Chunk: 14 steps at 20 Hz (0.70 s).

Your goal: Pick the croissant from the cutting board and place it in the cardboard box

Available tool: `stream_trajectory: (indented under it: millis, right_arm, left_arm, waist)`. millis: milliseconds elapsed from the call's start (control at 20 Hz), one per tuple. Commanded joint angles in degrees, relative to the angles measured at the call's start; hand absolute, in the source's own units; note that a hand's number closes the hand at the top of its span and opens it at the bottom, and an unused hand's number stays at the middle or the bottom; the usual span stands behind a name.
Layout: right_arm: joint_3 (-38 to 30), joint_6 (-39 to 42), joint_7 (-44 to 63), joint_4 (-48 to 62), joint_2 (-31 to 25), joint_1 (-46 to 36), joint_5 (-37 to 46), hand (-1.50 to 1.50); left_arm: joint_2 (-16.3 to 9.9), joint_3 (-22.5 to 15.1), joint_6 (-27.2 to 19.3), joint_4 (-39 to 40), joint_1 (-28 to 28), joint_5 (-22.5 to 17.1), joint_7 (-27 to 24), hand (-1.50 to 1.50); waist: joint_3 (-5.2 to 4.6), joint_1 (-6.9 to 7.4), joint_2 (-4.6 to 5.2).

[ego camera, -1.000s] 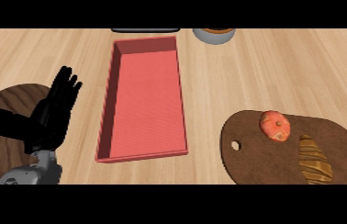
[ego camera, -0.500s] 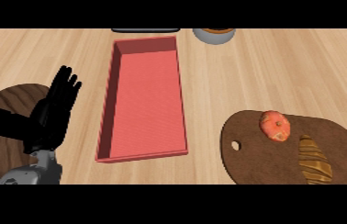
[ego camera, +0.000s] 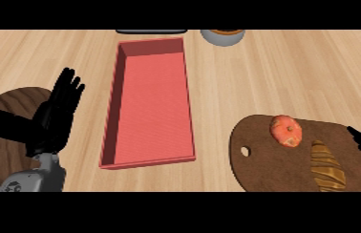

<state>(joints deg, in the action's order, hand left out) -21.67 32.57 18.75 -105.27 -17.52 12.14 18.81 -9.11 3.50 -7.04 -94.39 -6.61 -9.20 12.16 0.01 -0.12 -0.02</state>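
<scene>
A golden-brown croissant [ego camera: 328, 167] lies on the dark brown cutting board [ego camera: 254, 136] at the lower right, partly cut off by the lower band. The long red open box [ego camera: 148, 103] lies left of centre, with nothing inside. My left hand [ego camera: 58, 113] rests open at the left, fingers up, apart from the box. Only a black tip of my right hand [ego camera: 355, 134] shows at the right edge, just above the board's far side and not touching the croissant.
A reddish-orange round fruit [ego camera: 286, 130] sits on the board above and to the left of the croissant. A grey bowl [ego camera: 223, 36] and a dark flat item [ego camera: 152, 31] stand at the counter's far edge. A dark round wooden disc [ego camera: 17, 100] lies behind my left hand.
A black tip of my right hand has come into view at the right edge. The left hand, croissant and box have not moved.
</scene>
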Motion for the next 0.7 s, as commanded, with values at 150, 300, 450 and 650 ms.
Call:
stream_trajectory:
  millis: [150,300,450,650]
  right_arm:
    - [0.03,-0.29,-2.08,3.09,1.92,-0.75,3.10,-1.50]
    - [0.58,0.55,-1.70,-0.74,3.07,2.20,4.40,-1.50]
    - [3.87,-2.74,-2.21,4.69,4.61,-2.60,7.70,-1.50]
    - [1.58,0.11,-1.70,2.72,4.03,-1.25,6.19,-1.50]
  left_arm:
    - [1.72,-0.60,0.64,0.20,1.53,2.00,-1.31,0.00]
    - [2.36,-0.80,1.15,-3.01,3.97,1.48,-0.85,0.00]
    - [1.26,-0.06,-0.85,-4.39,-0.86,2.07,4.52,0.00]
    - [1.09,1.94,0.85,-0.99,-2.53,0.84,3.99,0.00]
  waist:
    - [-0.01,0.00,-0.01]
    - [-0.02,0.01,-0.04]
    - [0.00,0.14,-0.02]
    - [-0.01,-0.04,0.00]
